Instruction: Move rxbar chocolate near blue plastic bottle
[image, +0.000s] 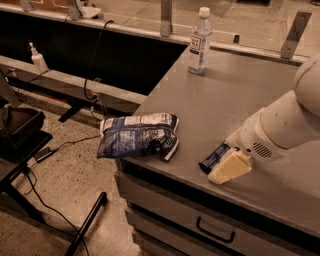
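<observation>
The rxbar chocolate (213, 158), a small dark-blue wrapper, lies near the front edge of the grey counter (225, 95). Only its left part shows. My gripper (227, 163) is right on its right end, with the white arm coming in from the right and covering the rest of the bar. The blue plastic bottle (200, 42), clear with a white cap and label, stands upright at the far side of the counter, well away from the bar and the gripper.
A large blue-and-white chip bag (137, 135) lies on the counter's front left corner and overhangs the edge. Drawers (215, 231) sit below the counter front. A small white pump bottle (37, 59) stands on a ledge at far left. Metal posts (166, 17) rise behind the bottle.
</observation>
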